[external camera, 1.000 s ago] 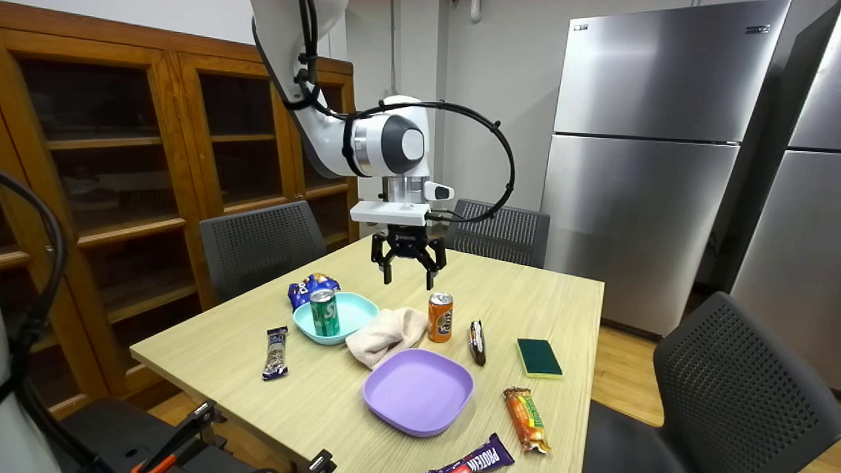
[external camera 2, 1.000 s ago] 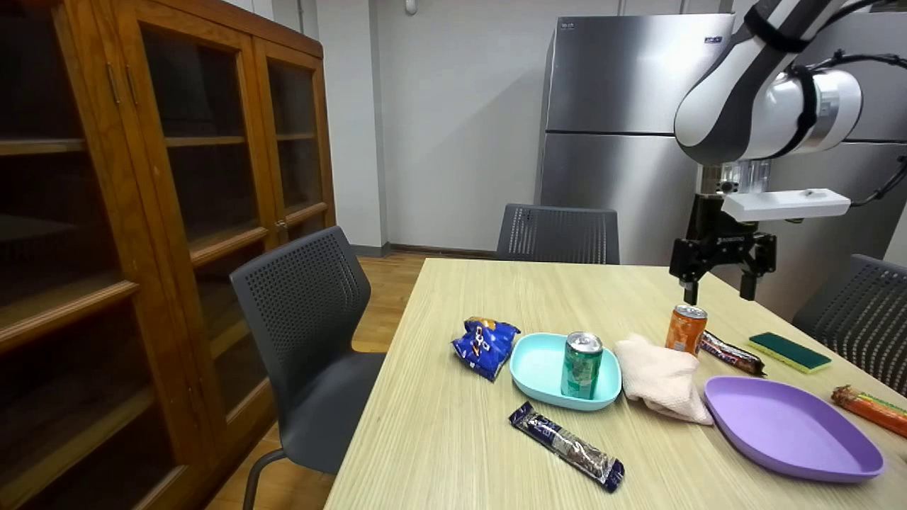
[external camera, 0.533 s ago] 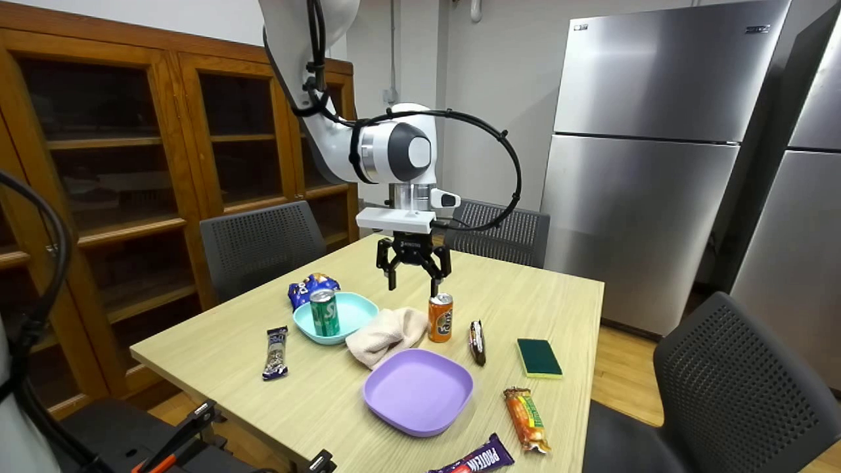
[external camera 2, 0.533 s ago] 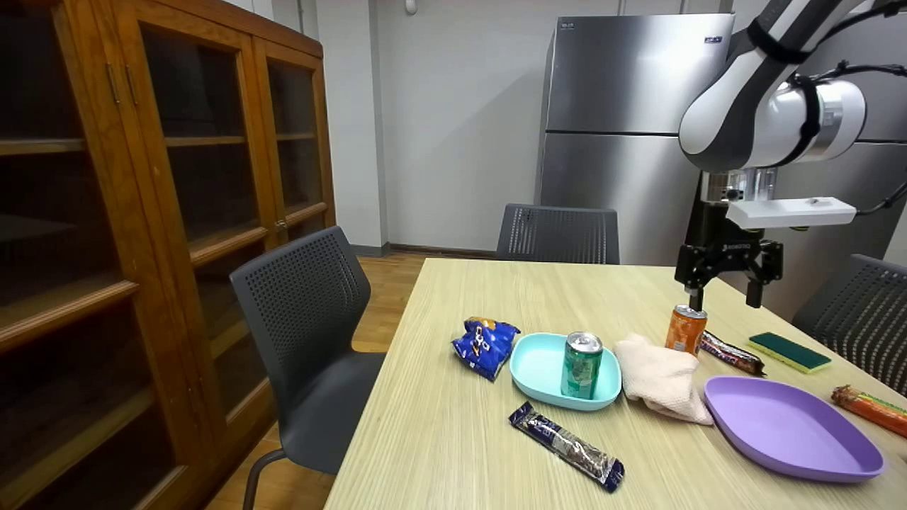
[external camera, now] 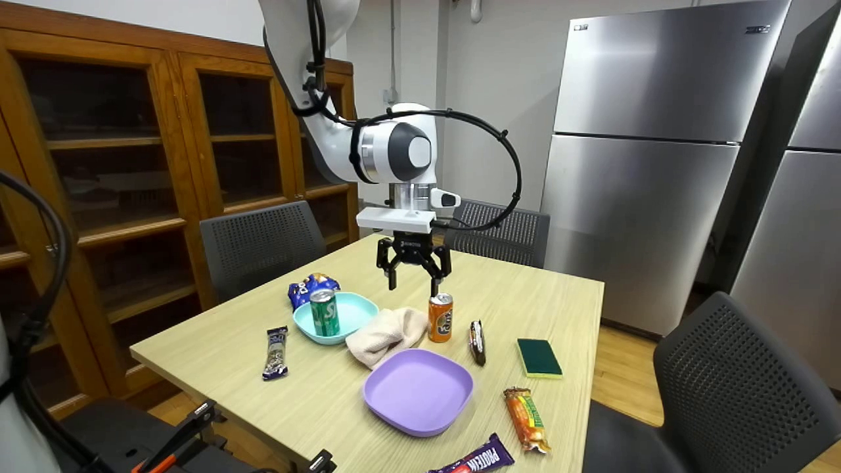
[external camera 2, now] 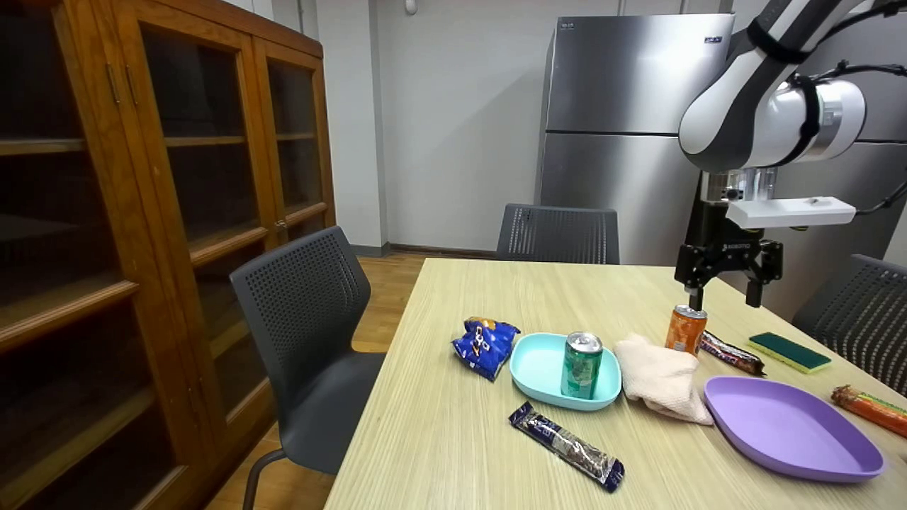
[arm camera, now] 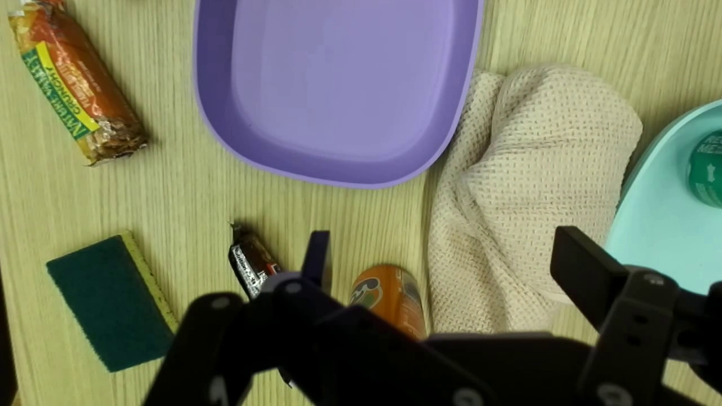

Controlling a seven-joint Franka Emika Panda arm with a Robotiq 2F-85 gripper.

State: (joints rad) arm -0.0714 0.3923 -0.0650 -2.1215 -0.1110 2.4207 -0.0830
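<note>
The gripper (external camera: 413, 287) hangs above the table (external camera: 516, 286) with its fingers spread wide apart and unloaded. The nearest item is the orange can (external camera: 440, 318). In an exterior view the orange can stands upright near the centre of the frame, close below one fingertip; the gap cannot be judged. In the wrist view it appears at the lower centre, partly covered by the gripper. The cloth (arm camera: 536, 186) lies crumpled just beside the orange can, right of centre in the wrist view. The purple tray (arm camera: 344, 84) occupies the upper centre of the same view, with the cloth at its edge. The turquoise tray (arm camera: 660, 239) enters at the right edge and bears the green can (external camera 2: 581, 368), upright in both exterior views. The black-wrapped bar (arm camera: 251, 263) lies left of the orange can in the wrist view, the sponge (arm camera: 113, 304) at the lower left, and the orange-wrapped bar (arm camera: 79, 87) at the upper left. In an exterior view the blue bag (external camera 2: 486, 348) sits near the centre of the frame, with the dark blue bar (external camera 2: 567, 448) at the lower centre. In an exterior view the purple-wrapped bar (external camera: 478, 458) meets the bottom edge.
</note>
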